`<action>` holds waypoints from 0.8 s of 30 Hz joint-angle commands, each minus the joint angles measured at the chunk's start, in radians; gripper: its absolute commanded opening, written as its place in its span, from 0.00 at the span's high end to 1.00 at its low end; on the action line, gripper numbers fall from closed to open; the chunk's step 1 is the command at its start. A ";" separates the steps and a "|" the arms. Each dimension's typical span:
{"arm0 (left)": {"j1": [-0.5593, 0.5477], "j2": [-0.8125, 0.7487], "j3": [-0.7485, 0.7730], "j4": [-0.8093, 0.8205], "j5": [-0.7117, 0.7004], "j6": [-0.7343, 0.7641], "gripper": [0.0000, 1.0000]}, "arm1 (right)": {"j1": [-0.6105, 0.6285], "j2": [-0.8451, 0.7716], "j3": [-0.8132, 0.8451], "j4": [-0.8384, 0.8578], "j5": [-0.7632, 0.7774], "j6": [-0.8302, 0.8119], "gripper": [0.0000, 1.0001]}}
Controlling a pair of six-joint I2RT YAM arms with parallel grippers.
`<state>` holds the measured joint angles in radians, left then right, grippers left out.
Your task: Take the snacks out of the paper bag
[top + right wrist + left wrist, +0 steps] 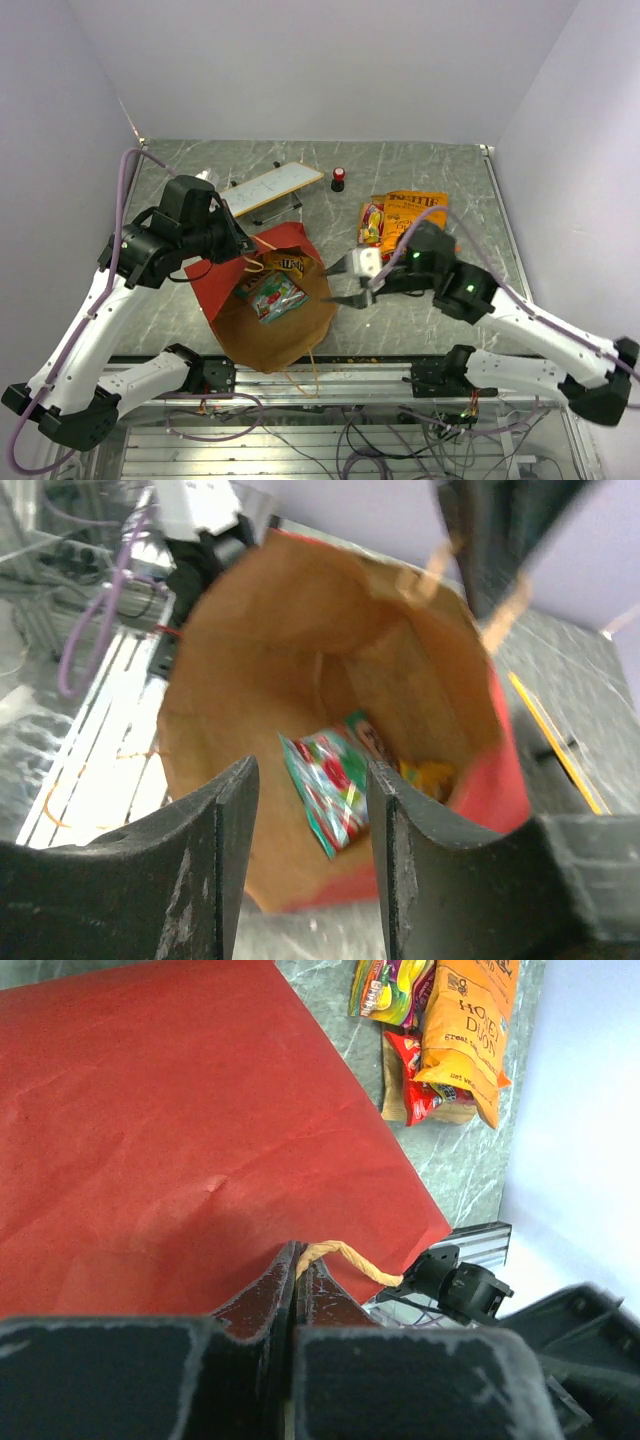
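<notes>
The tall red kraft-lined paper bag (280, 340) is held open, its twisted paper handle clamped in the left gripper (295, 1260). The right gripper (310, 775), jaws apart and empty, is poised at the mouth; the glossy green-and-red snack packet (335, 785) just ahead, inside, must next be reached and pinched.

Left arm (75, 345), right arm (545, 325): white link shells, black joint housings. Green status LEDs (468, 290) on joints. Lilac cable (122, 195) routed along left arm. Right gripper (335, 287): white body; fingers (190, 880) black, matte, edges scuffed grey.
</notes>
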<state>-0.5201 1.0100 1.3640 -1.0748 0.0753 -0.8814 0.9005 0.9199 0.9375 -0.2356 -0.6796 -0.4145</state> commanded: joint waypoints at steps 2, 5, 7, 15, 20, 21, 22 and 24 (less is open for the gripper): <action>0.006 -0.014 0.002 -0.004 0.009 -0.020 0.93 | 0.329 0.141 0.057 0.019 0.375 -0.162 0.53; 0.007 -0.021 0.006 -0.013 0.006 -0.025 0.93 | 0.495 0.256 0.103 -0.024 0.589 -0.297 0.53; 0.007 -0.027 0.007 -0.020 -0.001 -0.027 0.93 | 0.568 0.349 0.115 -0.046 0.712 -0.374 0.53; 0.007 -0.053 0.003 -0.025 -0.014 -0.037 0.93 | 0.590 0.541 0.070 0.113 0.897 -0.510 0.51; 0.007 -0.062 0.003 -0.025 -0.008 -0.041 0.93 | 0.527 0.615 0.030 0.181 0.837 -0.517 0.51; 0.007 -0.063 0.004 -0.025 -0.007 -0.042 0.93 | 0.515 0.626 0.024 0.194 0.824 -0.516 0.51; 0.007 -0.063 0.004 -0.025 -0.005 -0.041 0.93 | 0.503 0.637 0.018 0.206 0.810 -0.516 0.51; 0.006 -0.063 0.004 -0.025 -0.001 -0.041 0.93 | 0.478 0.662 0.020 0.212 0.794 -0.524 0.51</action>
<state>-0.5201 0.9592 1.3640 -1.0920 0.0723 -0.9173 1.4170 1.5425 0.9722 -0.0963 0.1432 -0.9085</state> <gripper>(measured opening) 0.075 0.493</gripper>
